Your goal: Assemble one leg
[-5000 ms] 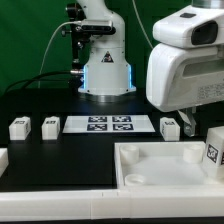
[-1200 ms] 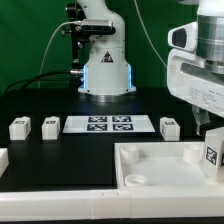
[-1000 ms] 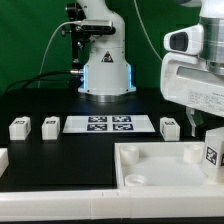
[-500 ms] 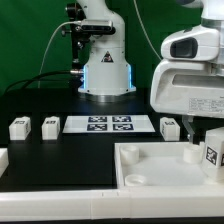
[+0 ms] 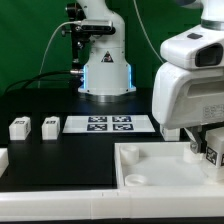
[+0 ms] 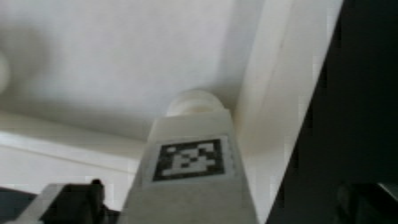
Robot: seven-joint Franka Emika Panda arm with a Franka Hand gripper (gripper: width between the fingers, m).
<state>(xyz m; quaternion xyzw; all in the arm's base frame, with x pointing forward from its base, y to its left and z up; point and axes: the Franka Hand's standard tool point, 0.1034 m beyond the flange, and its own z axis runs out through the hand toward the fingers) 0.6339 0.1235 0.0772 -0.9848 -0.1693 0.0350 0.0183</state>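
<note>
One leg (image 5: 213, 153), a small white block with a marker tag, stands upright on the large white slab (image 5: 150, 160) at the exterior view's right. My gripper (image 5: 205, 146) is down around it, one finger (image 5: 193, 148) on its left. In the wrist view the leg (image 6: 192, 160) rises between my two dark fingers (image 6: 75, 202), and my gripper (image 6: 214, 205) is open, with a gap on each side. Two more legs (image 5: 19, 128) (image 5: 50, 125) lie on the black table at the left.
The marker board (image 5: 110, 124) lies flat at mid-table. The robot base (image 5: 105, 60) stands behind it. The slab has raised rims and a round socket near its left end (image 5: 127, 172). My hand hides part of the table right of the marker board.
My hand has come down, lowering its fingers around the leg on the slab. It now partly hides the leg beside the marker board.
</note>
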